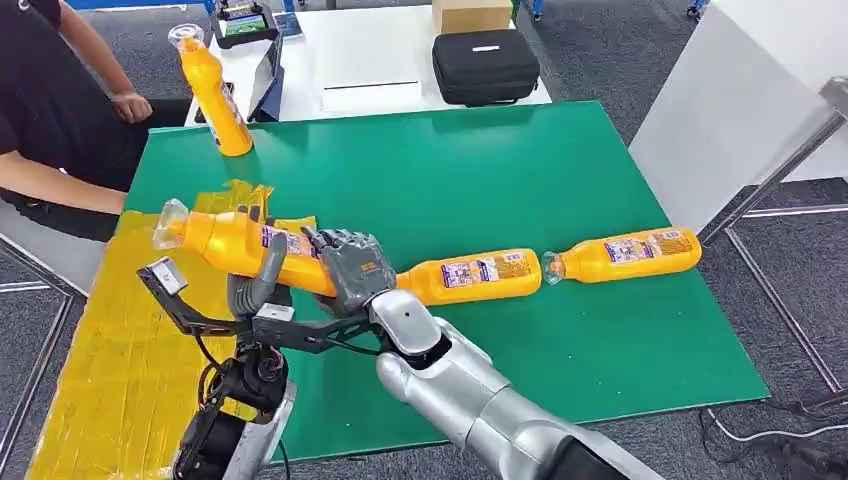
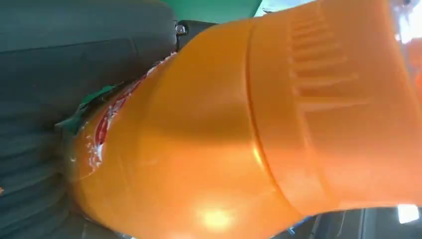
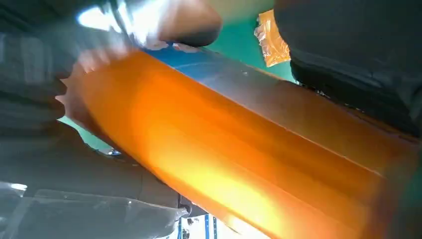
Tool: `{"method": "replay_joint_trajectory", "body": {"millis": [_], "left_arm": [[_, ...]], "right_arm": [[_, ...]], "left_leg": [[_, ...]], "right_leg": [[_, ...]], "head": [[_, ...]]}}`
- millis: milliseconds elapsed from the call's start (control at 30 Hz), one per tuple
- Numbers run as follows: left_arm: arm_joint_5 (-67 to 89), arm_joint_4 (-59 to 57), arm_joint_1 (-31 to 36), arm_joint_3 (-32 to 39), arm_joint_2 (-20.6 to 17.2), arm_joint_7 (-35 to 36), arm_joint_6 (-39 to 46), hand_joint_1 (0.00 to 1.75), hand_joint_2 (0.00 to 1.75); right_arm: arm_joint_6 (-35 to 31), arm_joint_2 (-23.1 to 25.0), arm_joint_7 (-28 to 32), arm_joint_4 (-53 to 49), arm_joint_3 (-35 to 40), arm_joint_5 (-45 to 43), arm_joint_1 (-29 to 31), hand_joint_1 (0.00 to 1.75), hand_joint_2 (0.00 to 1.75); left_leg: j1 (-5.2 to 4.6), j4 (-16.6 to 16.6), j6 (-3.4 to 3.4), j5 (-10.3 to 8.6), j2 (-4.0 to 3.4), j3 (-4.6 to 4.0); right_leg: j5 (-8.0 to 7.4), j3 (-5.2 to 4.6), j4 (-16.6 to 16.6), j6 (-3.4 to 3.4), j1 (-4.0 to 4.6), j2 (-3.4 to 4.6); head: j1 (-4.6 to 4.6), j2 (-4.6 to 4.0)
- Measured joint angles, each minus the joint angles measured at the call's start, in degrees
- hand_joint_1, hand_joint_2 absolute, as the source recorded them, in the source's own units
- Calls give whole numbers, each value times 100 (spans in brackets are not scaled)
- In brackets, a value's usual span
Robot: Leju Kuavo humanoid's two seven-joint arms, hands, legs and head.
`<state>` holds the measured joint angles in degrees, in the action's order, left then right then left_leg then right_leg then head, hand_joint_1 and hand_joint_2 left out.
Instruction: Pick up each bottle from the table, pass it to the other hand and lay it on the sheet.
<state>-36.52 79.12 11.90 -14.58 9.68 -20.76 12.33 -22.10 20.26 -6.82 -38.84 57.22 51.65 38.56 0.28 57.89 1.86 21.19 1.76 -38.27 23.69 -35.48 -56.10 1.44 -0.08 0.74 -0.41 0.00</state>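
Observation:
An orange bottle [image 1: 218,240] with a clear cap hangs tilted over the far part of the yellow sheet [image 1: 115,380], cap toward the left. My left hand [image 1: 262,275] wraps its middle from below. My right hand [image 1: 350,265] grips its base end from the right. Up close, the same bottle [image 2: 224,139] lies against my left hand's dark fingers [image 2: 74,59], and the bottle [image 3: 239,154] runs between my right hand's fingers [image 3: 348,55]. Two more orange bottles [image 1: 470,272] [image 1: 625,253] lie on the green mat [image 1: 480,170]. Another bottle [image 1: 215,95] stands upright at the mat's far left corner.
A person in black sits at the far left, with one hand [image 1: 130,105] near the upright bottle. Behind the mat a white table [image 1: 370,60] carries a black case [image 1: 485,65] and a cardboard box [image 1: 470,14]. A white panel [image 1: 740,100] stands at the right.

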Motion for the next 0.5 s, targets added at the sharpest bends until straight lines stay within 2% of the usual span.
{"method": "replay_joint_trajectory", "body": {"millis": [67,100,133,500], "left_arm": [[0,0,-1,2,7,0,2,0,175],[4,2,0,2,7,-2,13,161,175],[33,2,-1,2,11,-15,42,175,175],[188,50,-4,22,57,-116,290,175,175]], "right_arm": [[0,0,0,0,2,-7,0,175,175],[0,0,2,0,4,-9,0,175,175],[2,0,2,0,4,-24,0,175,175],[74,2,-42,0,26,-186,13,175,175]], "left_leg": [[0,0,0,0,0,0],[0,0,0,0,-1,0],[0,0,0,0,-1,0],[0,0,0,0,-2,-2]], "right_leg": [[0,0,0,0,0,0],[0,-1,0,0,0,0],[0,-2,0,0,0,1],[0,-3,0,0,0,1]], "head": [[0,0],[-2,0],[0,0],[-2,0]]}}
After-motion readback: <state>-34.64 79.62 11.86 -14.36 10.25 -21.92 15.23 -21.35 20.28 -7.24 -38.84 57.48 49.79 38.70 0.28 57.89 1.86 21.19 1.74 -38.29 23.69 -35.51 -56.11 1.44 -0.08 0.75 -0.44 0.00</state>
